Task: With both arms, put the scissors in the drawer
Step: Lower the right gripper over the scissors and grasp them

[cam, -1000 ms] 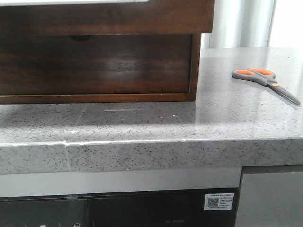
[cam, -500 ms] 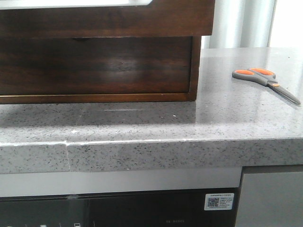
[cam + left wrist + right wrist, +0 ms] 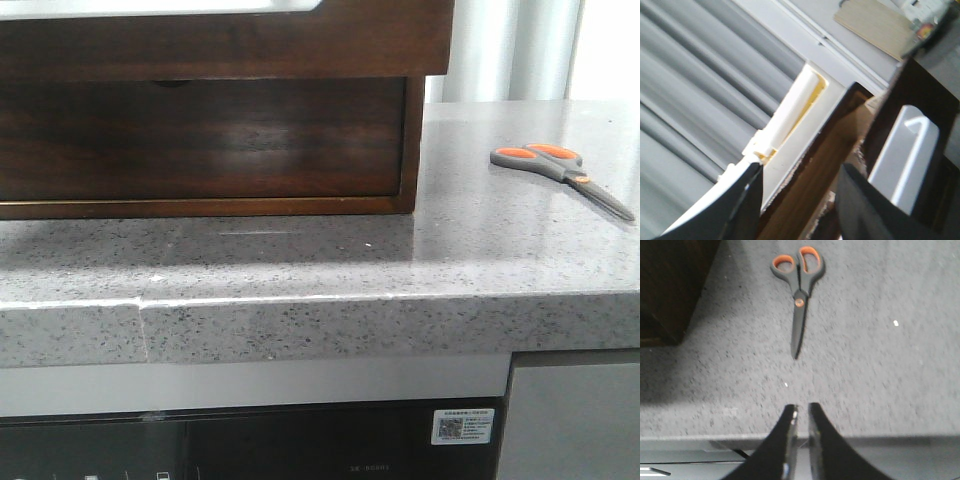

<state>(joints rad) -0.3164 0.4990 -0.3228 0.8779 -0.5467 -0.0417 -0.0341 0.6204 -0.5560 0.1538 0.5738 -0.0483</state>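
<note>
The scissors (image 3: 560,172) lie flat and closed on the speckled grey bench (image 3: 300,270), well to the right of the cabinet, handle loops to the left and blades running toward the right edge of my front view. In my right wrist view the scissors (image 3: 799,292) rest beyond the right gripper (image 3: 801,412), apart from it, blade tip toward the fingers (image 3: 788,432); those fingers are nearly together, only a thin slit between them, holding nothing. The drawer (image 3: 225,40) shows at the top of the front view as a wide dark brown front with a pale rim, above the cabinet's recessed lower front (image 3: 200,140). In my left wrist view the left gripper (image 3: 797,192) has its fingers (image 3: 725,210) spread wide, either side of a brown wooden edge (image 3: 812,170); I cannot tell whether they touch it.
</note>
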